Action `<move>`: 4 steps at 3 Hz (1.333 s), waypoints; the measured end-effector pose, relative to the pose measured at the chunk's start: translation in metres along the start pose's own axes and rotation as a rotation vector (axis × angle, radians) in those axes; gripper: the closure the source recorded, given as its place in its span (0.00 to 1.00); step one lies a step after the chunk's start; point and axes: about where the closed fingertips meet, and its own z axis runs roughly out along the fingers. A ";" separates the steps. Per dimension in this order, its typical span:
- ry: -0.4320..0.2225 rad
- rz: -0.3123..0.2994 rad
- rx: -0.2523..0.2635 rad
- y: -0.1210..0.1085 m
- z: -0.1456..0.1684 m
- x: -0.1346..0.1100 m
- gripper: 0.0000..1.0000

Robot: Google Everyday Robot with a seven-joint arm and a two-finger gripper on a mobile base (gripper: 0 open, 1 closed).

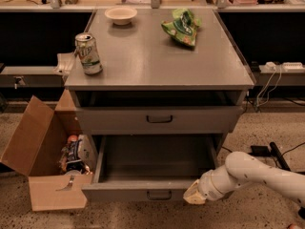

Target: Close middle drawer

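The middle drawer [124, 192] is standing pulled well out beneath the bench's [152, 61] front edge. The pincer [194, 193] is sitting at the drawer front's right end, below the bench's front right corner; I cannot tell how far open it is.

Warm dim light; claw [193, 195] at front of shadowed middle drawer [125, 191].

The middle drawer [152, 163] is grey; the gripper [193, 194] at its front right corner is cream-white. On the grey tabletop [157, 66] — a green-and-silver can [88, 54] by the left edge, a green bag [182, 26] near the back right corner.
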 end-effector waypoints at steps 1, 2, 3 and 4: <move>0.076 -0.116 0.049 -0.001 0.001 0.010 1.00; 0.152 -0.268 0.121 -0.007 -0.004 0.021 1.00; 0.185 -0.350 0.146 -0.017 -0.005 0.029 1.00; 0.187 -0.375 0.158 -0.023 -0.005 0.033 1.00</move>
